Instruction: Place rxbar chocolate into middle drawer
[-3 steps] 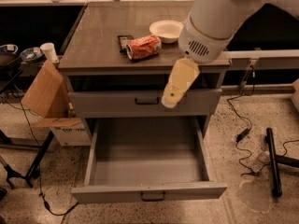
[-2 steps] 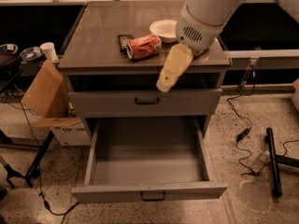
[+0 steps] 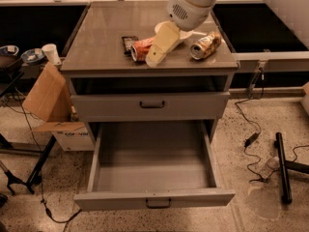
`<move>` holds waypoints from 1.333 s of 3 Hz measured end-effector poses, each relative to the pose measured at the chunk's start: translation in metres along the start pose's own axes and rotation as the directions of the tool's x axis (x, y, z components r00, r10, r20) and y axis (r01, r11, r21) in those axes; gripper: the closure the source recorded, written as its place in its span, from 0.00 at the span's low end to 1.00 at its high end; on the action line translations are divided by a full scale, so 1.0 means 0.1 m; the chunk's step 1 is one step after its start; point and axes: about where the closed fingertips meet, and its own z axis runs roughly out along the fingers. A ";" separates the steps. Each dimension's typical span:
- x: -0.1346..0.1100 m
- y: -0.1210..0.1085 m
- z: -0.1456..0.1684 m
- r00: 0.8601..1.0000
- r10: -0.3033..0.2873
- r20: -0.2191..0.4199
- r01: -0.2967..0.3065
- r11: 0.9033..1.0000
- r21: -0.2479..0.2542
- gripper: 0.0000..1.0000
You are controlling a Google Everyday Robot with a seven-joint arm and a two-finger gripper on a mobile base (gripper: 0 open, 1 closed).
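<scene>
Camera view gives us the grey cabinet (image 3: 149,88) from above and in front, and we place everything against it. The gripper (image 3: 154,57) hangs over the front half of the cabinet's top, cream-coloured and slanting down toward the cabinet's front edge, its tip right by the crushed orange can (image 3: 141,49). We cannot tell whether the gripper is clenched or released, and we see nothing plainly held in it.

The rxbar chocolate (image 3: 128,43) lies flat on the cabinet's top, left of centre, just beside the orange can on the can's left side and apart from the gripper. A crushed gold-brown can (image 3: 205,45) lies on the right part of the same top, and a white bowl (image 3: 163,29) sits behind the gripper, partly hidden by it.

On the cabinet's front we count 2 handled drawers. The upper drawer front (image 3: 150,105) is shut. The middle drawer (image 3: 154,163) below it is pulled well out, its plain grey tray bare.

A cardboard box (image 3: 46,98) leans at the cabinet's left side, with a white cup (image 3: 49,53) above it.
</scene>
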 end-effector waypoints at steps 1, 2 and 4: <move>-0.20 -0.01 0.08 0.990 0.136 0.046 -0.138 0.990 0.027 0.00; -0.41 0.09 0.25 0.964 0.251 0.087 -0.256 0.966 0.045 0.00; -0.55 0.09 0.36 0.882 0.446 0.149 -0.460 0.885 0.070 0.00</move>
